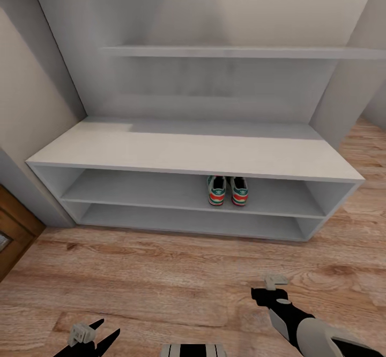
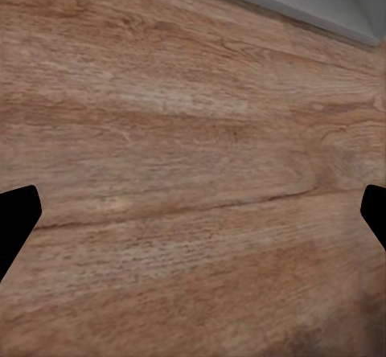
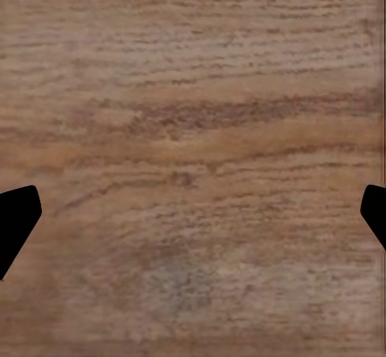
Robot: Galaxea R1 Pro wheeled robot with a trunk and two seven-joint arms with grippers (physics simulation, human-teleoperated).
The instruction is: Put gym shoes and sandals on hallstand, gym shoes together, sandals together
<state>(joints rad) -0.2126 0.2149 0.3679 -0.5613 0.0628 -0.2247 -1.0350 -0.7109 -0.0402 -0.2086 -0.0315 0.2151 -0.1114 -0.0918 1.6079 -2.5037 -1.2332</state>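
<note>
A: Status? Where's the footwear?

B: Pair of cream-white gym shoes with teal-green stripes and red-orange heel patches [image 1: 228,191] is on the upper of the two low open shelves of the pale grey-white hallstand [image 1: 193,153]. Heels face me, toes go in under the wide top surface. The two shoes are side by side, just beside each other or touching, a bit right of the shelf's middle. Both upright.

A: Rest of the unit?

B: Top surface is bare grey-white board. Lower shelf sits under the one with the shoes, close above the light brown wood-grain plank floor [image 1: 161,282]. One long stepped shelf higher up on the back wall. A brown wooden door edge [image 1: 13,233] shows at the far left, beside the unit.

A: Hands?

B: My left hand [image 1: 88,335] is low at the near edge of the head view, dark fingers spread apart, nothing between them. Its wrist view [image 2: 193,220] shows both fingertips at the frame's opposite edges, floor planks between, and a strip of the grey unit's base in one corner.

A: Right one?

B: My right hand [image 1: 271,287] is out over the floor, forward of the left, well short of the hallstand. From the head view I can't read the gap; its wrist view [image 3: 193,220] shows the fingertips wide apart with only wood grain between. Holding nothing.
</note>
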